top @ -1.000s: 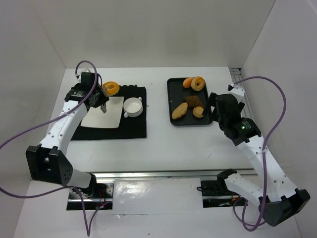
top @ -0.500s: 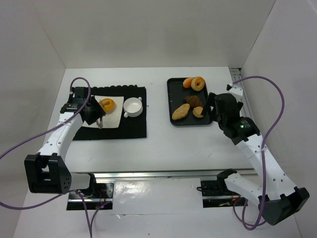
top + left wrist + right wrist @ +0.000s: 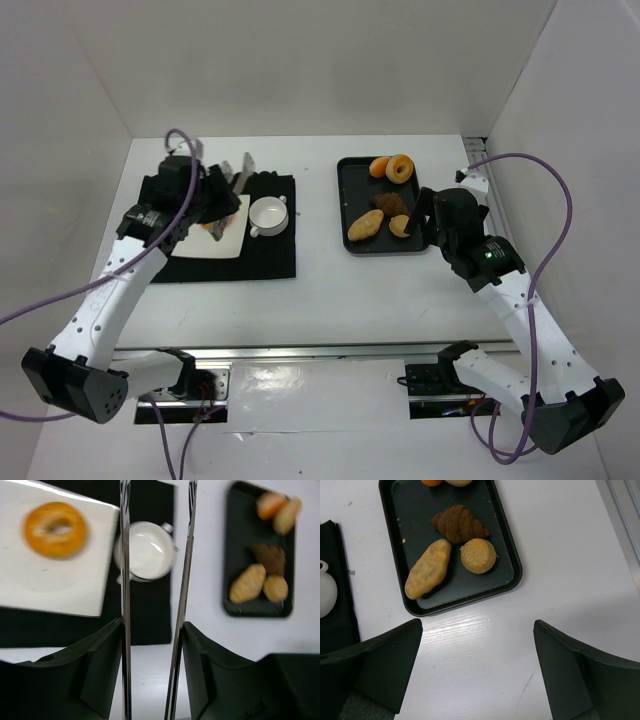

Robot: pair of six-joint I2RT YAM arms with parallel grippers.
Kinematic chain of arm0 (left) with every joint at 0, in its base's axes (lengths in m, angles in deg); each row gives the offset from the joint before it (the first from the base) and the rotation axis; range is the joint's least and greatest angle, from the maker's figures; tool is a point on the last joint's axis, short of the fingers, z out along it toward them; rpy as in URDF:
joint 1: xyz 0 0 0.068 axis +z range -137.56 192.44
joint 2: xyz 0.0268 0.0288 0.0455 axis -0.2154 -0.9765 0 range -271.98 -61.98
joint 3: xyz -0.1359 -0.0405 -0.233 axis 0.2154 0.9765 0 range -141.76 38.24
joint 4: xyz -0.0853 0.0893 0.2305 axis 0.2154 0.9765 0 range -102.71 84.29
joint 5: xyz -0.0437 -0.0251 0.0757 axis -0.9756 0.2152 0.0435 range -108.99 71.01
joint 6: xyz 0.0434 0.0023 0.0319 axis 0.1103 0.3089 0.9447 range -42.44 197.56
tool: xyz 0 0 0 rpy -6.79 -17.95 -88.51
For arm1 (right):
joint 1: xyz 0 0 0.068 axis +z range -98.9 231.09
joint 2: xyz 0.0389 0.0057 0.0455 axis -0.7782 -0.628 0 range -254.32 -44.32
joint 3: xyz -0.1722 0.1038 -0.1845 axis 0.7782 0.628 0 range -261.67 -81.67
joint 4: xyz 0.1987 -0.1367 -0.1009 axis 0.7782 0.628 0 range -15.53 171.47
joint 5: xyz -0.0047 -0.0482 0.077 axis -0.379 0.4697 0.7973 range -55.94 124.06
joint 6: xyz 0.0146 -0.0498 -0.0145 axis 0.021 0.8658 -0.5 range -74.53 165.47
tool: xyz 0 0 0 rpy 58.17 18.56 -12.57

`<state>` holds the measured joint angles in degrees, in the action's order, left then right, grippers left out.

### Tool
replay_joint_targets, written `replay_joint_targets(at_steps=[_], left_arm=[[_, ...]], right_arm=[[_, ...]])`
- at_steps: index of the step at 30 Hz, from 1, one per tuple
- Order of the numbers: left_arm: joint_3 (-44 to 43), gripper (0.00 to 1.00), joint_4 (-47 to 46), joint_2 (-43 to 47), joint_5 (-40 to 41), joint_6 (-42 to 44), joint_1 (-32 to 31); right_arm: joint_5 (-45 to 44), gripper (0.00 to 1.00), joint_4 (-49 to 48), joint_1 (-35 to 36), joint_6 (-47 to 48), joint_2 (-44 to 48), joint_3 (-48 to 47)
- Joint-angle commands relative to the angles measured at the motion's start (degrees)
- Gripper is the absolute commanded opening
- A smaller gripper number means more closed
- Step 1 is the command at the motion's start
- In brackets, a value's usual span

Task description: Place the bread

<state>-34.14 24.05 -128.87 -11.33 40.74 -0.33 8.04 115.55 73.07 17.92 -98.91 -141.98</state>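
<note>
Closing out the placing step, by the look of it; showing the bread (image 3: 55,529) lying flat on the plate (image 3: 55,587), off to one side of the fingers (image 3: 124,555) and touching neither; holding the left gripper (image 3: 236,166) moderately parted and empty above the mat (image 3: 150,610); hanging the right gripper (image 3: 477,630) wide and empty near the tray (image 3: 515,577); probably needing next only lifting the left gripper clear without brushing the bread.

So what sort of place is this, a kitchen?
Probably a lab test booth, not a kitchen: bare white walls box in a table, robot arms are bolted to its edge, and pastries sit on a tray.
</note>
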Motion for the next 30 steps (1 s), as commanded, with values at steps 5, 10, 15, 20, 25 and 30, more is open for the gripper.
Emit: replay_joint_targets(at_steps=[5, 10, 15, 20, 25, 30], left_arm=[[0.48, 0.59, -10.38, -9.98, 1.55, 0.88, -19.55], [2.15, 0.58, -13.98, -18.08, 8.33, -4.74, -28.88], [6.72, 0.57, -17.15, -23.28, 13.69, -12.91, -34.06], [10.05, 0.56, -15.92, -24.6, 20.28, -19.69, -40.3], [10.51, 0.83, -15.23, -25.47, 21.17, -18.82, -40.93], [4.37, 1.0, -14.26, -30.39, 19.94, -12.68, -40.93]], right_arm=[[0.62, 0.99, -2.06, 0.35, -0.31, 1.14, -0.59], [0.62, 0.99, -1.53, 0.35, 0.39, 3.08, -0.59], [0.62, 0.99, 0.22, 0.35, 0.39, 4.22, -1.12], [0.62, 0.99, 1.28, 0.35, 0.39, 5.89, -1.12], [0.09, 0.99, 1.81, 0.35, -0.13, 7.74, 0.02], [1.15, 0.99, 2.34, 0.35, -0.13, 8.27, 0.02]])
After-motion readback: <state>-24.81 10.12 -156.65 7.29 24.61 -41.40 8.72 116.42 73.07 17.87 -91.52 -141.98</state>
